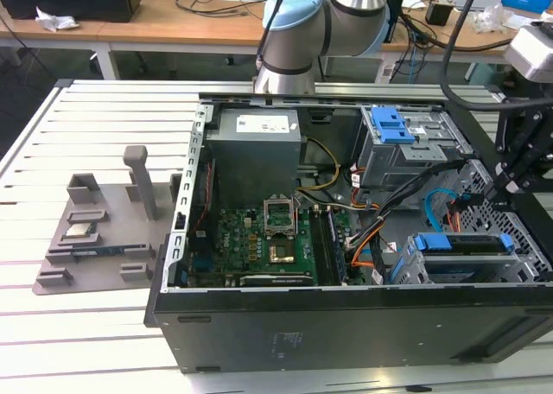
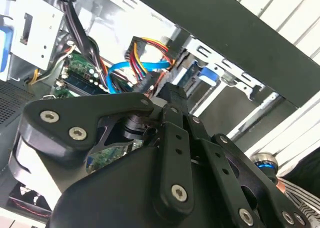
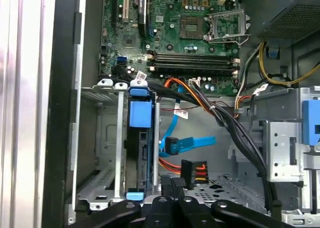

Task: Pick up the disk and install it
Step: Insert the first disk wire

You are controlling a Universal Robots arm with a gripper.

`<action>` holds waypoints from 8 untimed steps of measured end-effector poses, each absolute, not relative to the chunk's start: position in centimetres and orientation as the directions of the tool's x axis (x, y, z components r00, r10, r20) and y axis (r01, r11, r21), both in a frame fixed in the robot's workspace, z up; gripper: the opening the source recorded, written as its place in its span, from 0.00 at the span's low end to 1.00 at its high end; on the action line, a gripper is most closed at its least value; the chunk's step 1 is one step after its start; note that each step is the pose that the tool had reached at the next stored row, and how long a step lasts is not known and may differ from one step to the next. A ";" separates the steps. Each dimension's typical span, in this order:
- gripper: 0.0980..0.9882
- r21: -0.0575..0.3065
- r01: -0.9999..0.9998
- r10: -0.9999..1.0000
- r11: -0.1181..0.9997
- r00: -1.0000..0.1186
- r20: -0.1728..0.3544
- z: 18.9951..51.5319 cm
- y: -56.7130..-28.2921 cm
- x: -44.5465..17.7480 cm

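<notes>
In the exterior view an open computer case point(image 1: 346, 230) lies on its side on a slatted white bench point(image 1: 95, 135). The disk point(image 1: 462, 244), edged by its blue bracket, sits on edge in the drive cage at the case's corner on the exterior view's right, near the front wall. The black pincer point(image 1: 510, 174) hangs just above and beyond that cage, apart from the disk. A green circuit board point(image 1: 259, 243) covers the case floor, with a grey power box point(image 1: 257, 148) behind it and a second metal cage with a blue latch point(image 1: 389, 126) further back. A grey holder tray point(image 1: 99, 230) rests on the bench at the exterior view's left.

In the second wrist view the pincer point(image 2: 172, 95) has its black fingers drawn together with nothing between them, over blue and orange cables point(image 2: 137, 68).

In the first wrist view the disk point(image 3: 140, 148) stands upright in its slot, blue bracket uppermost, beside a loose blue cable point(image 3: 185, 144). The pincer point(image 3: 172, 183) fingertips are pressed together, touching nothing.
</notes>
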State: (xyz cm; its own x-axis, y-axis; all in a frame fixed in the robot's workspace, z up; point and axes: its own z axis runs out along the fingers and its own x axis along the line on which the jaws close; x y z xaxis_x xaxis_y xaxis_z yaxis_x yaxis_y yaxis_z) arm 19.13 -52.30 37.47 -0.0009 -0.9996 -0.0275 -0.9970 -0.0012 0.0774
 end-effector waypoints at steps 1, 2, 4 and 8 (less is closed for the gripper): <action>0.01 0.078 -0.997 -1.000 -0.001 -0.001 -0.027 37.4 -52.0 19.0; 0.01 0.077 -0.997 -1.000 -0.001 -0.001 -0.027 37.4 -51.8 18.9; 0.01 0.077 -0.997 -1.000 -0.001 -0.001 -0.025 37.2 -51.4 18.7; 0.01 0.077 -0.997 -1.000 -0.001 -0.001 -0.024 36.7 -50.6 18.6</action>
State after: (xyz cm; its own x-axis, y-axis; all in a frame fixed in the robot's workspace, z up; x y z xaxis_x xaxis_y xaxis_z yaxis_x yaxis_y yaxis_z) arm 18.61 -50.60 36.74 -0.0010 -0.9997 -0.0237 -0.9970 -0.0008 0.0774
